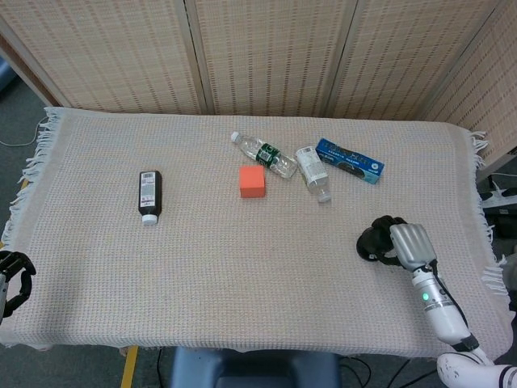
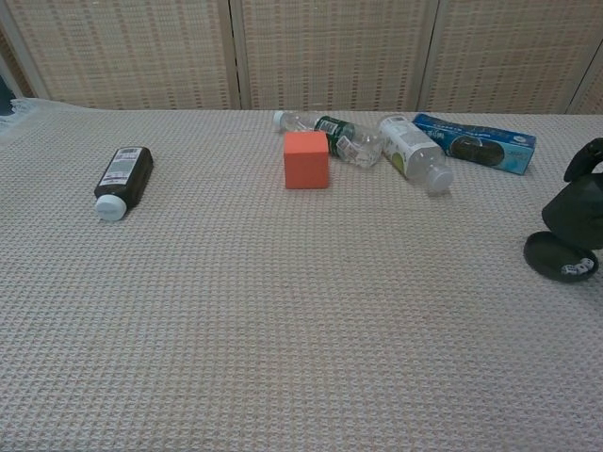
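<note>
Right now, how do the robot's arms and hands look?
The right hand has a silver-grey back and black fingers. Its forearm is white, with a small green light. Of the left hand only black fingers show at the frame's edge.

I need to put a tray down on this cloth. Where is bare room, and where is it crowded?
Bare: the near half, between the dark bottle and the right hand holding a black object. Crowded: the far middle, where orange cube, two clear bottles and blue box cluster.
</note>
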Available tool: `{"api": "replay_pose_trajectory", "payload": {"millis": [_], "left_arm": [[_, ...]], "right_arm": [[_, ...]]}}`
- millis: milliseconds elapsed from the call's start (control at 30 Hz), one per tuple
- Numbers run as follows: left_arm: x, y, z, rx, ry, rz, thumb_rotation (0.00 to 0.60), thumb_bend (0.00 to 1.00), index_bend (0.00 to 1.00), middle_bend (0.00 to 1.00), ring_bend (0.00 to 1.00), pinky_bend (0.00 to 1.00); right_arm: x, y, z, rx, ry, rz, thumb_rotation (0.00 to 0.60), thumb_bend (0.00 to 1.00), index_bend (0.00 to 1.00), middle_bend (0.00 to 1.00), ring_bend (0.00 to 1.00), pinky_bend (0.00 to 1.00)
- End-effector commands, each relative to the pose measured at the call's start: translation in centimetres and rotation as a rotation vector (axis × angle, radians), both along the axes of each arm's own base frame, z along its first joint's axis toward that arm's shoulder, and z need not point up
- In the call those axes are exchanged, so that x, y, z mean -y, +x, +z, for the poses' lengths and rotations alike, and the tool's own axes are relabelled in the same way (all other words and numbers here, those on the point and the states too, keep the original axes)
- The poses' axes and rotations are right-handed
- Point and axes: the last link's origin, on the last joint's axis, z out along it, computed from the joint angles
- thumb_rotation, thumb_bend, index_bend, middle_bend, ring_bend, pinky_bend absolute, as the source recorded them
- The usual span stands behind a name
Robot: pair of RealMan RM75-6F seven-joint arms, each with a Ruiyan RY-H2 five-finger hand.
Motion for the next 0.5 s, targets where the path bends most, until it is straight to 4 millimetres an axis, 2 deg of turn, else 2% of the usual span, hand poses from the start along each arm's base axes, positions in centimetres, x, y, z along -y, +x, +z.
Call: {"api": "replay_pose_trajectory", "payload": {"millis": [33, 267, 500], "left_arm": [[0.0, 0.0, 0.0, -0.001, -0.001, 0.0, 0.6, 0.61, 0.6, 0.47, 0.36, 0.56], [0.0, 0.0, -0.2, -0.007, -0.004, 0.002, 0.6, 0.61, 0.6, 0.47, 0.36, 0.56], [0.0, 0.0, 0.0, -0.002, 0.0, 0.004, 0.6, 0.61, 0.6, 0.47, 0.36, 0.56]], "right_arm": [[-1.3, -1.2, 0.8, -0.076, 0.059, -0.072, 0.6, 0.32, 0.57, 0.43, 0.43, 0.57], [-1.7, -1.9, 0.8, -0.147, 0.085, -0.113, 0.6, 0.32, 0.57, 0.43, 0.43, 0.57], [-2.5, -2.5, 0.3, -0.219, 0.152, -0.143, 0.6, 0.32, 0.52, 0.42, 0.35, 0.56]]}}
